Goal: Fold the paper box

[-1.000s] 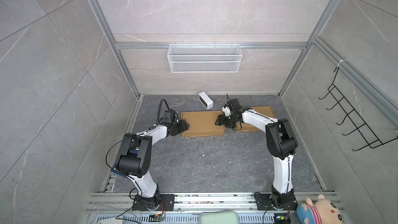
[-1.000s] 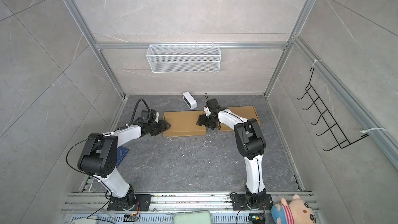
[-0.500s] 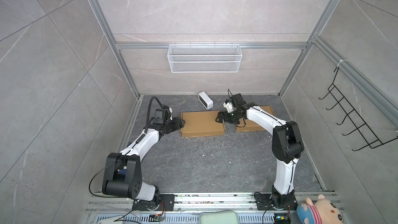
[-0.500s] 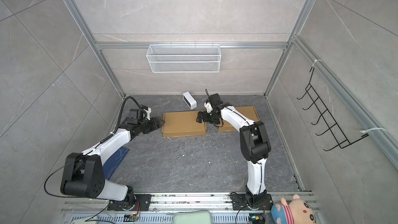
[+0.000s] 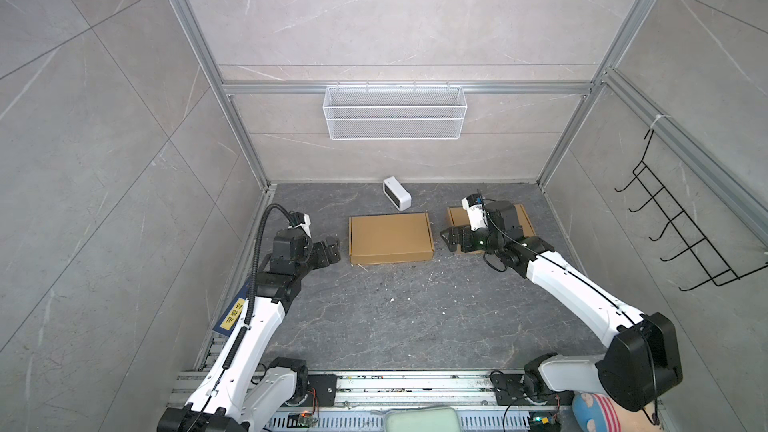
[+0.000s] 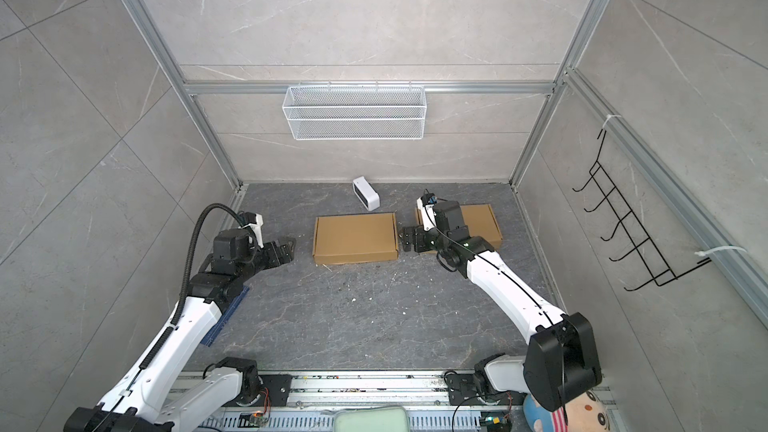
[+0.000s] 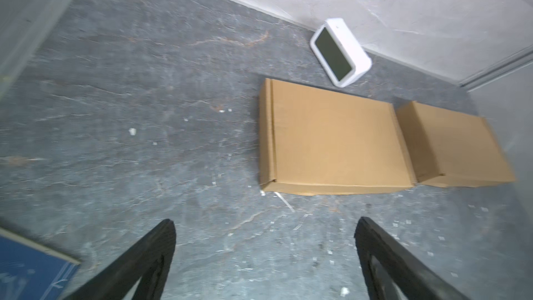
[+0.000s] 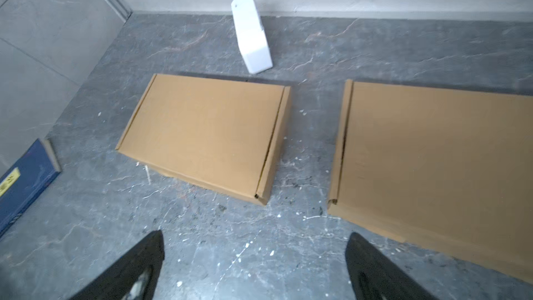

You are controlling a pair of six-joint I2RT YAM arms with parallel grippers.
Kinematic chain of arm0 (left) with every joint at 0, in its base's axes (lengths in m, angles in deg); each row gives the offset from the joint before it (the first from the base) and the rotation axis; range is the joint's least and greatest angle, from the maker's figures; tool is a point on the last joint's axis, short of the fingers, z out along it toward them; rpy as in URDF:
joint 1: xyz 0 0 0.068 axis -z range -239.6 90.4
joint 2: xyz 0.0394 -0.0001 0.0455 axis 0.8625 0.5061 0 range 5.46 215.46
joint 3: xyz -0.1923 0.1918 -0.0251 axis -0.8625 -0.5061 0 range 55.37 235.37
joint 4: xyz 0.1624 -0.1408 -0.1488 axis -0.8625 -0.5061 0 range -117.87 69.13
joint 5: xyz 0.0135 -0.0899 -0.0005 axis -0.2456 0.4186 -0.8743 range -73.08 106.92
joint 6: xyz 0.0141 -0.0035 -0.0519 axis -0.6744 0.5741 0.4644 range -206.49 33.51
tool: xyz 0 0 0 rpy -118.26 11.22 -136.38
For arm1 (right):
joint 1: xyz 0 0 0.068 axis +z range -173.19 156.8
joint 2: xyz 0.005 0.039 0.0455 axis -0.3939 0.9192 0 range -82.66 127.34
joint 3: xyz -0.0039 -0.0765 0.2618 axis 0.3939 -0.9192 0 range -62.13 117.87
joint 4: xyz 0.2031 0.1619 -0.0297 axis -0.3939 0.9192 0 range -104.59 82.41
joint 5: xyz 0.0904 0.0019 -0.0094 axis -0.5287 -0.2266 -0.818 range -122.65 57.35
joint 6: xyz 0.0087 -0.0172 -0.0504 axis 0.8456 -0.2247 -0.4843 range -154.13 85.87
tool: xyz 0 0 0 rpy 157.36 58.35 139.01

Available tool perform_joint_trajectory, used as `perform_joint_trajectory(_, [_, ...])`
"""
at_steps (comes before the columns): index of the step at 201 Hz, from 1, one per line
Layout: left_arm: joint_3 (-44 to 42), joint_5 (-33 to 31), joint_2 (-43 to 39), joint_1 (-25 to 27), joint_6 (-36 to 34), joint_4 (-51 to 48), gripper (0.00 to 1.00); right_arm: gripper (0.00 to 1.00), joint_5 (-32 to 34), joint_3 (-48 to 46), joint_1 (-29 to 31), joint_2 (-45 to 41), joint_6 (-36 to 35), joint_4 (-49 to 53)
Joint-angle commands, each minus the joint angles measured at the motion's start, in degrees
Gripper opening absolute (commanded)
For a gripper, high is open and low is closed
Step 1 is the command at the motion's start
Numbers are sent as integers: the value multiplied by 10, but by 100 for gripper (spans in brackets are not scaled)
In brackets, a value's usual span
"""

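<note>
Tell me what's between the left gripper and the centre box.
Only bare floor with white specks between left gripper and centre box; left wrist view shows it.

The left arm (image 5: pixel 262 326) and right arm (image 5: pixel 573 288) are glossy white tubular shells joined by blocky black joint housings (image 5: pixel 640 361). A ribbed black hose (image 5: pixel 258 251) runs along the left arm and a thin black wire (image 6: pixel 510 280) along the right. Small white camera modules (image 5: pixel 473 211) sit at the wrists, above matte black tapered gripper fingers (image 7: pixel 144 258).
</note>
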Motion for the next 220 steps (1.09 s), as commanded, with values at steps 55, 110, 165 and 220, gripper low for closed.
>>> perform_joint_trajectory(55, [-220, -374, 8, 8, -99, 365, 100, 100, 258, -172, -106, -40, -21, -263])
perform_joint_trajectory(110, [-279, -212, 97, -52, -150, 512, 100, 100, 253, -265, -143, -11, -49, -382])
perform_joint_trajectory(165, [-267, -62, 207, -89, -208, 647, 100, 99, 161, -309, -156, -32, -88, -423])
perform_joint_trajectory(220, [-253, -72, 297, -90, -216, 708, 100, 100, 176, -378, -209, 43, -22, -589])
